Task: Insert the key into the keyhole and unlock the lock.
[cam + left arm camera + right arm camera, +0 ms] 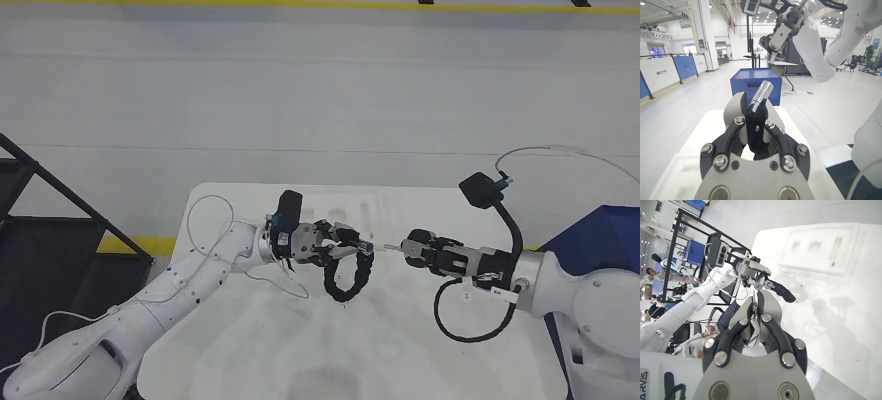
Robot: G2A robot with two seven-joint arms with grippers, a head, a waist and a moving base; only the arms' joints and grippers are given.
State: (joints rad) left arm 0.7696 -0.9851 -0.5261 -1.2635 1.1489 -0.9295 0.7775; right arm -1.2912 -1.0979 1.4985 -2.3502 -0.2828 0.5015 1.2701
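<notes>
Poking out of the right gripper, the key is pinched flat between the two fingers, which are clenched on it, with its blade aimed at the lock opposite. Seen from that wrist, the key's tip sits just beside the keyhole but not in it, and a sliver of gap shows between them. The lock is a short chrome cylinder. The left gripper is clamped around its lower end, where the black-sleeved cable joins it, so the shiny end sticks out tilted past the fingers. From above, that cable hangs down from the lock in a loop; whether its bottom touches the table I can't tell. Lock and key are both held in the air over the middle of the white table. The two grippers face each other nose to nose, one arm coming in from each side. Farther back on the table lies a white foam tray with three rectangular pockets. A blue cabinet stands on the floor beyond the table's right edge.
</notes>
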